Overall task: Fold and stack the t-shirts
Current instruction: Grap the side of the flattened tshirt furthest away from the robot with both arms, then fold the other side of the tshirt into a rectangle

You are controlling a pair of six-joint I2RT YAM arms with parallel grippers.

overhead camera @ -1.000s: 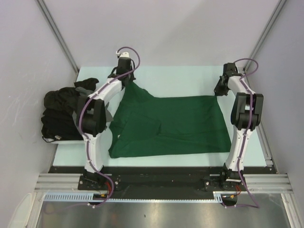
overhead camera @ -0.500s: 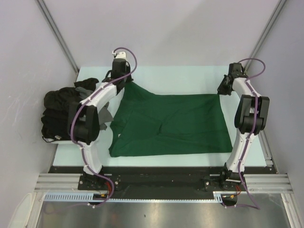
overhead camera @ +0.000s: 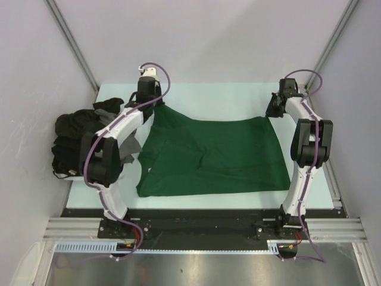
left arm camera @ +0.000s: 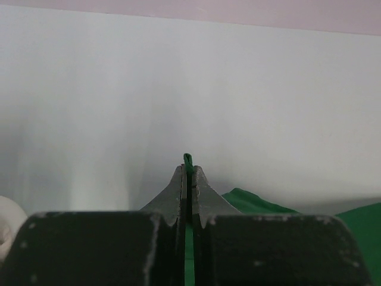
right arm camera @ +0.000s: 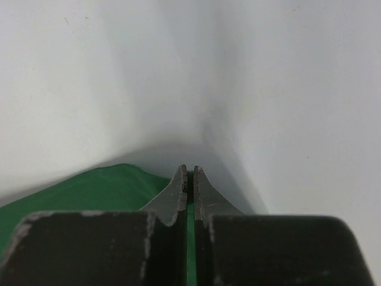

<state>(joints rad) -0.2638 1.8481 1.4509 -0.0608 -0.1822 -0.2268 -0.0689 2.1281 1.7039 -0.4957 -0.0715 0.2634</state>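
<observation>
From the top camera I see the green t-shirt (overhead camera: 214, 158) spread across the middle of the pale table (overhead camera: 238, 95), with a diagonal crease running through its left half. Its far-left corner is pulled up into a peak at the left gripper (overhead camera: 156, 102), and its far-right corner reaches up to the right gripper (overhead camera: 271, 112). The near edge of the shirt lies flat, close to the table's front edge. The other t-shirts (overhead camera: 74, 143), black and dark grey, sit in a loose heap at the table's left edge, partly behind my left arm and apart from the green one. From up here I cannot make out how either pair of jaws stands.

The left wrist camera settles it for that side. The left gripper (left arm camera: 188, 174) has its fingers pressed together on a thin fold of green cloth, and a small tip of it pokes out above the fingertips. More of the green t-shirt (left arm camera: 357, 221) shows low on the right, with bare table beyond.

On the right wrist camera, the right gripper (right arm camera: 189, 177) is likewise pinched tight, with a narrow green strip visible in the slit between its fingers. The green t-shirt (right arm camera: 89, 190) falls away to the lower left.
</observation>
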